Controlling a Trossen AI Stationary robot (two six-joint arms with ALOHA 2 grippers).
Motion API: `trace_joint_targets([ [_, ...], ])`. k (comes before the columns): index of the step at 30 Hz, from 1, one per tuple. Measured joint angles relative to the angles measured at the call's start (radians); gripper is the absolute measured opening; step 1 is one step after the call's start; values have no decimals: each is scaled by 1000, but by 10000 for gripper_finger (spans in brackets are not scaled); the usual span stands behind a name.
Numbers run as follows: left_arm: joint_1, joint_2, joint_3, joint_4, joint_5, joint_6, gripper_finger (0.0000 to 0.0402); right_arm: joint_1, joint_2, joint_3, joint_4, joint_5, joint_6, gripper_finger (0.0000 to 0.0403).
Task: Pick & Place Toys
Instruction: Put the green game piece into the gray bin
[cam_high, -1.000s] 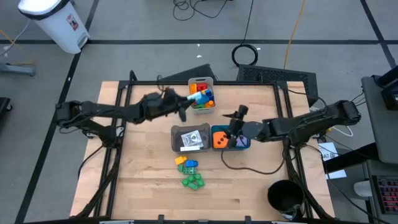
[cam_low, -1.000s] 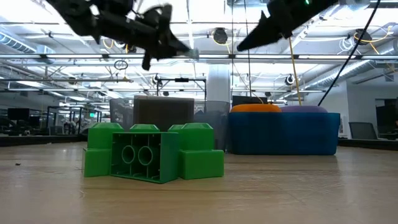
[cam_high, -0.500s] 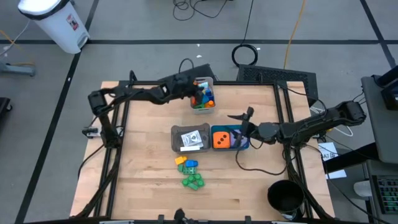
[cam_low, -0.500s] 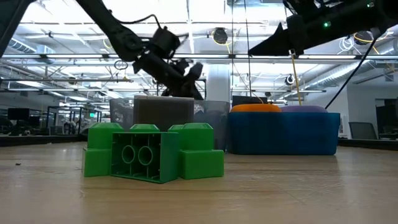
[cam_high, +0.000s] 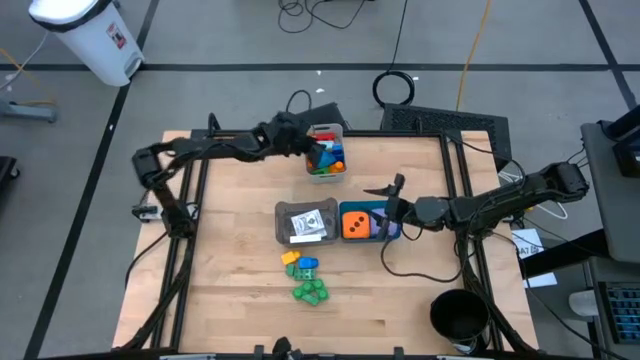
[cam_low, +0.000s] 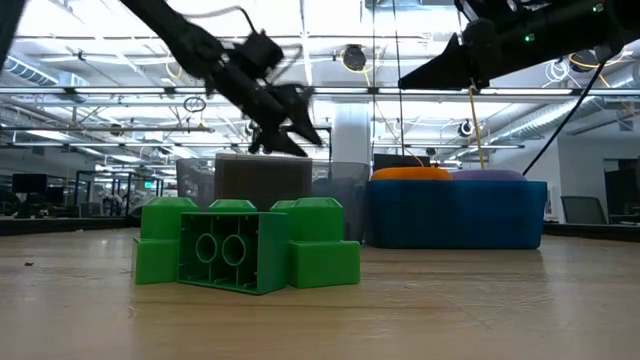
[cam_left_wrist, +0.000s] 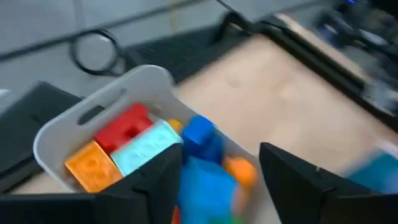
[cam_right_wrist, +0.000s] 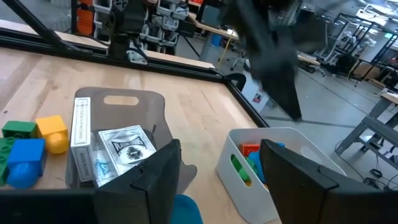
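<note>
The left gripper (cam_high: 303, 146) is hovering at the rim of the pale grey bin (cam_high: 337, 129) at the table's (cam_high: 230, 260) far edge, its fingers (cam_left_wrist: 149, 186) standing apart with nothing between them; in its wrist view red, orange, pale blue and blue bricks (cam_left_wrist: 140, 146) are lying jumbled inside that bin. This reads as the drop-off step, a brick judged just released there. Next, this arm would need to swing back toward the loose bricks and line up over one.

Near the table's middle front, those loose bricks (cam_high: 305, 277) are sitting in a small cluster: yellow and blue ones just behind a green clump, chunky and studded, easy to pinch across their flat sides. Just behind them the grey bin (cam_high: 284, 222) is holding white-edged cards (cam_right_wrist: 127, 147), some lying flat and some standing on edge. Touching its right side, the teal bin (cam_high: 375, 208) is holding the orange die (cam_high: 351, 224) with a purple one beside it.

The right gripper (cam_high: 392, 196) is hanging over the teal bin, fingers (cam_right_wrist: 292, 177) parted and empty.
</note>
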Motion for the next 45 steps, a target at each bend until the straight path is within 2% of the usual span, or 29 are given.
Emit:
trace_joint_targets([
  [4, 9, -157, 0, -193, 125, 7, 252, 0, 0, 0, 0, 0, 0, 212],
  [7, -39, -283, 0, -335, 129, 17, 264, 0, 0, 0, 0, 0, 0, 212],
  [10, -140, -393, 0, -453, 82, 36, 268, 1, 0, 0, 0, 0, 0, 212],
  [15, -393, -536, -23, -564, -85, 5, 268, 1, 0, 0, 0, 0, 26, 212],
  [19, -634, -611, -137, -548, -255, -74, 269, 1, 0, 0, 0, 0, 27, 212],
  [23, -880, -696, -323, -418, -501, -227, 269, 1, 0, 0, 0, -3, 27, 212],
  [26, -1038, -731, -474, -249, -649, -353, 269, 1, 0, 0, 12, -52, 27, 212],
  [28, -1119, -725, -589, -127, -680, -440, 269, 1, 0, 0, 44, -113, 28, 212],
  [30, -1180, -687, -688, 68, -675, -515, 269, 6, 0, 0, 77, -160, 41, 211],
  [33, -1227, -569, -805, 332, -668, -579, 269, 32, 0, 1, 129, -198, 56, 208],
  [35, -1241, -481, -844, 420, -648, -604, 269, 66, 0, 1, 155, -208, 52, 206],
  [40, -1248, -296, -836, 455, -606, -602, 269, 179, 2, 13, 192, -198, 51, 205],
  [45, -1225, -137, -796, 460, -609, -572, 269, 306, 7, 14, 171, -58, 126, 202],
])
